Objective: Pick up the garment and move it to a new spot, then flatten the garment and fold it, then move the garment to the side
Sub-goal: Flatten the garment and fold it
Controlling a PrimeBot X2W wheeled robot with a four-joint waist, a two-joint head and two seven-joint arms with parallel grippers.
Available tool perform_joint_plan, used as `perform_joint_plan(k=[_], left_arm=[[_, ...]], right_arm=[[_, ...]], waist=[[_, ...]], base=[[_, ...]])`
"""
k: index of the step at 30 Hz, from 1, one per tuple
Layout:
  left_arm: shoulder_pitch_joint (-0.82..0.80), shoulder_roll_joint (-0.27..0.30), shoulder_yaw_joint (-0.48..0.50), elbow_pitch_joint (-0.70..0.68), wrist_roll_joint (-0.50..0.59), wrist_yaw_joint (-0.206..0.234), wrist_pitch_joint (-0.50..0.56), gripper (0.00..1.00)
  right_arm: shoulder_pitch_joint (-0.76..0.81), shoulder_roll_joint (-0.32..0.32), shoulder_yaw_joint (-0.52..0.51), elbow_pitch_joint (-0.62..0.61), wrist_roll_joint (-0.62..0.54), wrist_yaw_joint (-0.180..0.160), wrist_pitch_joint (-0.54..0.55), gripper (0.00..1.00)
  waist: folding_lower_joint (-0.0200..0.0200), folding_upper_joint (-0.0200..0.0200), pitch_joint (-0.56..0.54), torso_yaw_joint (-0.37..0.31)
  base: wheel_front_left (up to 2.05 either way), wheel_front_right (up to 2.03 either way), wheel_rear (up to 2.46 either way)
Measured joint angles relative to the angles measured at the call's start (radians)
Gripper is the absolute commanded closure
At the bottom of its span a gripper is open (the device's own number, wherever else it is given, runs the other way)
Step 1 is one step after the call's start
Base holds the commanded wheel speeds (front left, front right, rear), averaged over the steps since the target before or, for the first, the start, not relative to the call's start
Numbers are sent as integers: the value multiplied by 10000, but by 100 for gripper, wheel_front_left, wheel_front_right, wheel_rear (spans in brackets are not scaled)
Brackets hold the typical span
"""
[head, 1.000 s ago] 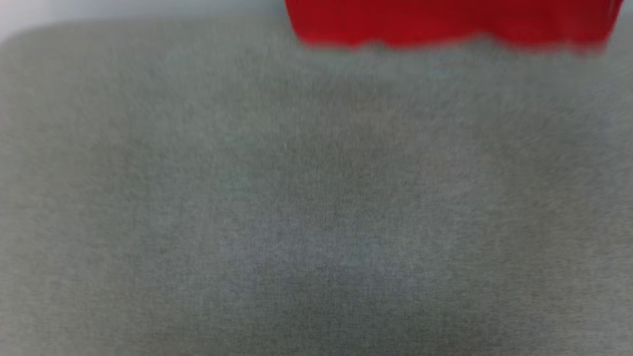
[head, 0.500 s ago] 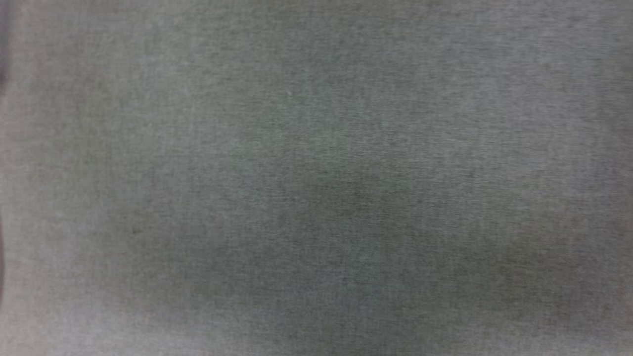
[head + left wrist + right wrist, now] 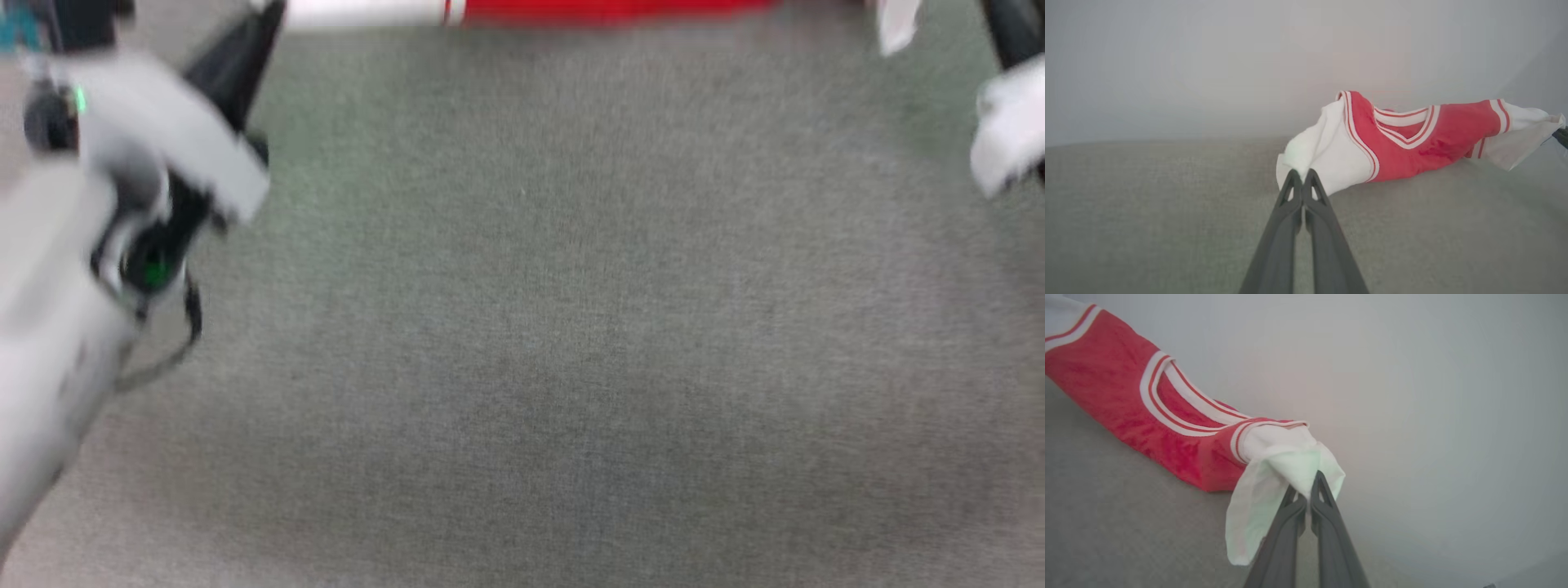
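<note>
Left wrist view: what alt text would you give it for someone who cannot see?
The left end effector, two dark fingers pressed together, pinches a white sleeve of a red and white garment. It stretches rightward along a grey fabric surface, a pale wall behind.
</note>
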Motion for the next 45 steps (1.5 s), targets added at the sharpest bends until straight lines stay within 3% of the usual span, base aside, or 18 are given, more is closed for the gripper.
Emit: perform_joint_plan(k=[4, 8, 13, 17, 20, 23, 30, 39, 40, 41, 42, 43, 45], left_arm=[[1845, 1026, -33, -1661, -518, 430, 6, 100], [3911, 2199, -284, -3532, -857, 1352, -84, 100], [6436, 3540, -752, -5662, -1423, 2708, -328, 100], [7960, 4347, -1103, -7187, -1563, 3584, -794, 100], [8796, 4637, -1444, -7965, -1411, 4019, -1037, 100], [9392, 4692, -1682, -8326, -1453, 4408, -1131, 100], [9758, 4201, -2042, -7607, -1417, 4661, -1101, 100], [9385, 3356, -2096, -6339, -1304, 4347, -982, 100], [9378, 3292, -2090, -6251, -1302, 4307, -1016, 100], [9363, 3250, -2075, -6167, -1298, 4293, -1028, 100], [9346, 3216, -2052, -6105, -1283, 4266, -1034, 100], [9334, 3177, -2044, -6059, -1246, 4251, -1058, 100], [9258, 3074, -2033, -5983, -1166, 4207, -1099, 100]], right_arm=[[1787, -742, -199, -1243, 449, 2, 19, 100], [4056, -1476, -165, -2686, 819, 0, 391, 100], [6702, -2180, -855, -4130, 997, 2, 911, 100], [8672, -2468, -1544, -5133, 1083, 2, 1400, 100], [10014, -2673, -2111, -5883, 855, 2, 1703, 100], [11224, -2667, -2573, -6521, 600, 2, 2021, 100], [12911, -2257, -3254, -7302, 451, 2, 3026, 100], [12961, -2115, -2947, -7900, 928, 2, 4485, 100], [12934, -2098, -2909, -7917, 1009, 2, 4669, 82], [12880, -2071, -2888, -7885, 1139, 2, 4819, 72], [12826, -2082, -2863, -7885, 1179, 2, 4970, 51], [12788, -2086, -2861, -7883, 1221, 2, 5112, 3], [12696, -2080, -2847, -7914, 1461, 2, 5490, 0]], waist=[[0, 0, -863, -94], [0, 0, -1728, -224], [-1, 1, -2689, -420], [0, 0, -3288, -588], [0, 0, -3595, -699], [0, 0, -3731, -781], [0, 0, -3592, -708], [0, 0, -3521, -875], [0, 0, -3506, -896], [0, 0, -3489, -913], [0, 0, -3467, -927], [0, 0, -3440, -934], [0, 0, -3381, -931]], base=[[0, 0, 0], [0, 0, 0], [0, 0, 0], [0, 0, 0], [0, 0, 0], [0, 0, 0], [0, 0, 0], [0, 0, 0], [0, 0, 0], [0, 0, 0], [0, 0, 0], [0, 0, 0], [0, 0, 0]])
